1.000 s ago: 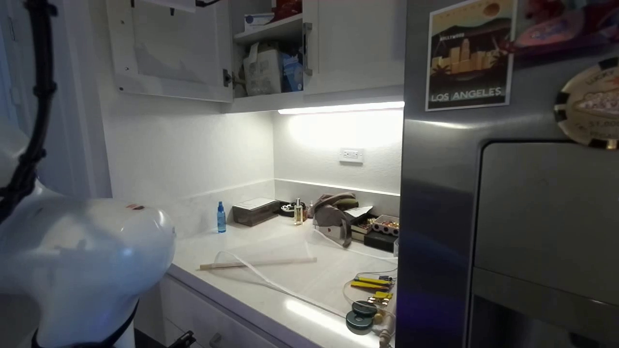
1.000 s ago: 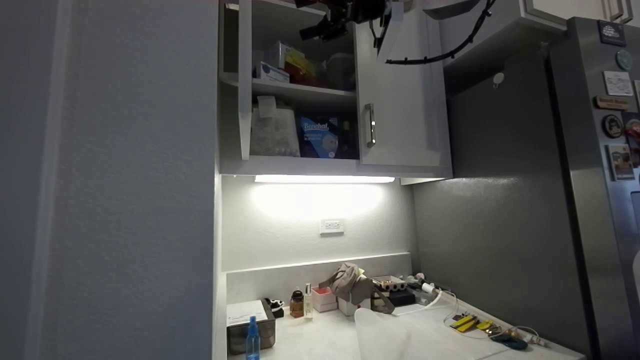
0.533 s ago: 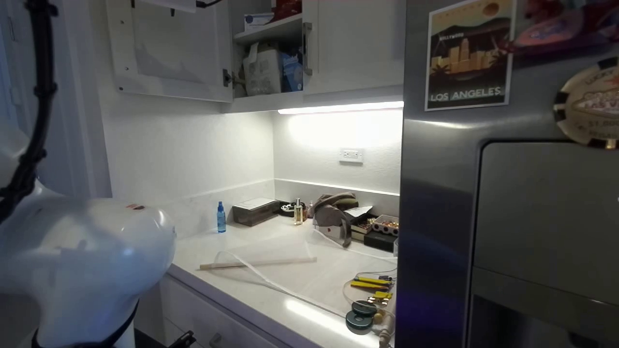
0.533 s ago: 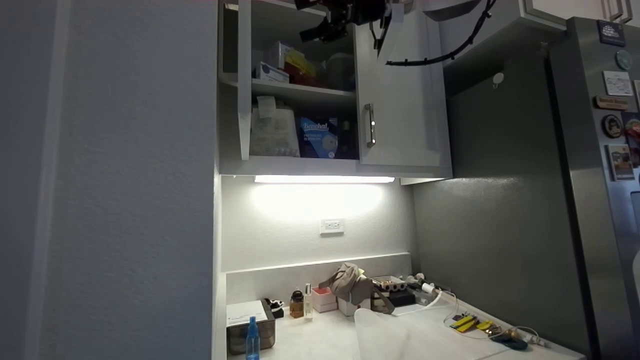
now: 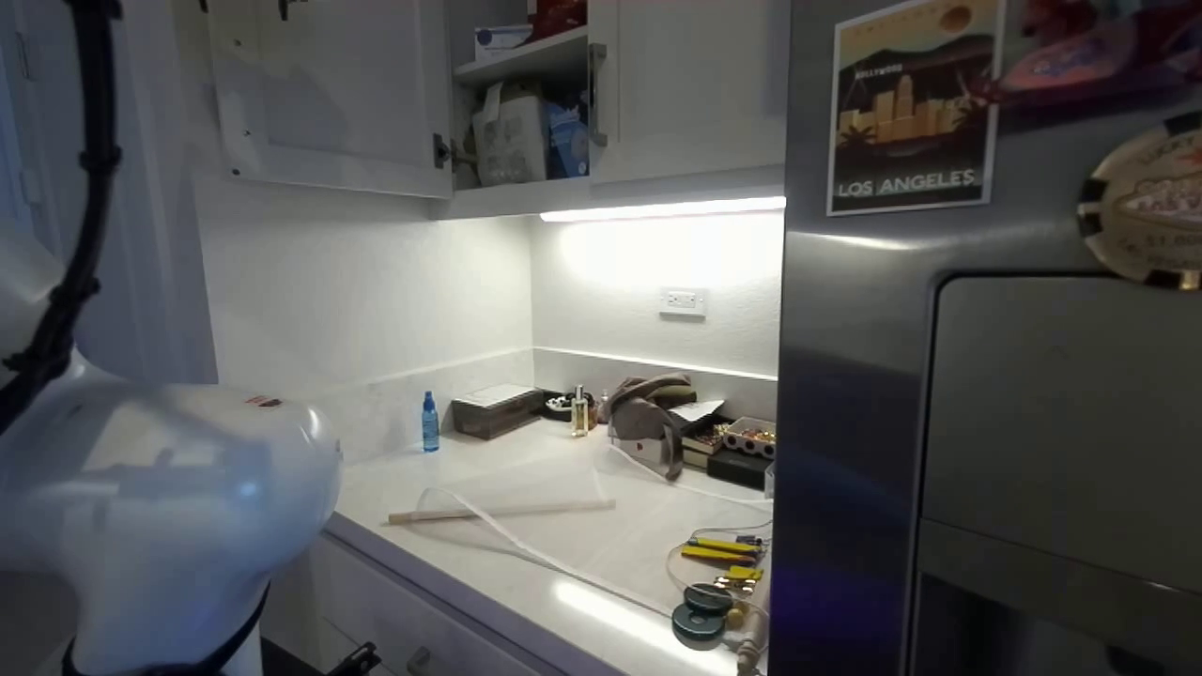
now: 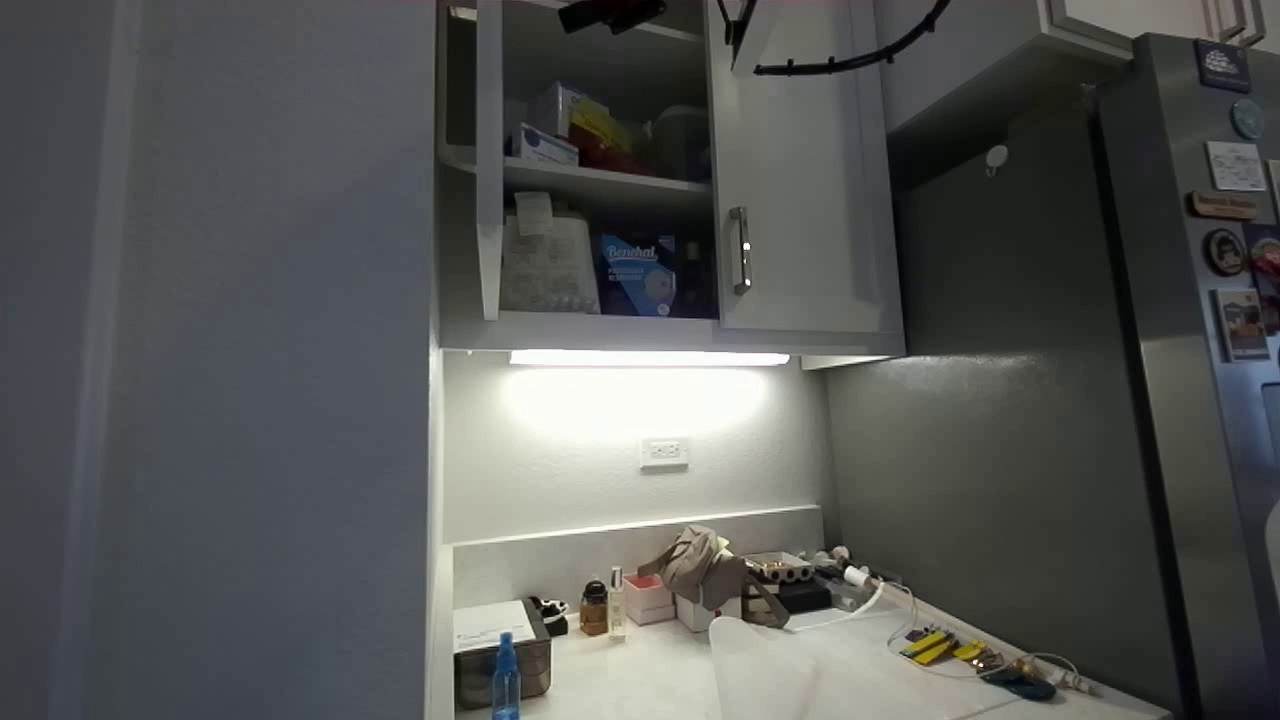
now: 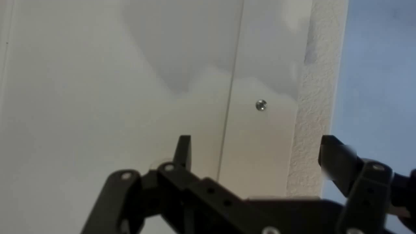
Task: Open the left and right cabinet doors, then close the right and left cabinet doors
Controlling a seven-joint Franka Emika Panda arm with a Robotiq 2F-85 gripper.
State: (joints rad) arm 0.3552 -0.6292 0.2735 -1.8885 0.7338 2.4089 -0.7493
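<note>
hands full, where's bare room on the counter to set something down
The counter looks bare between the brown box, amber bottle and sheet. A narrow strip between the sheet and the front edge also looks free. Crowded: the back, with cloth and dotted tray, and by the fridge, with yellow tools and green discs.

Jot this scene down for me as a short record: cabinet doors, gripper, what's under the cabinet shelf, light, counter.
Left cabinet door: open, inner face showing
Right cabinet door: shut
Gripper: jaws apart, holding nothing, in front of the left door's inner face; whether it touches can't be told
Below cabinet shelf: blue Benehal box, pale bulky pack
Under-cabinet light: on
Counter: slim blue bottle upright, crumpled taupe cloth, small yellow items too blurred to name
</note>
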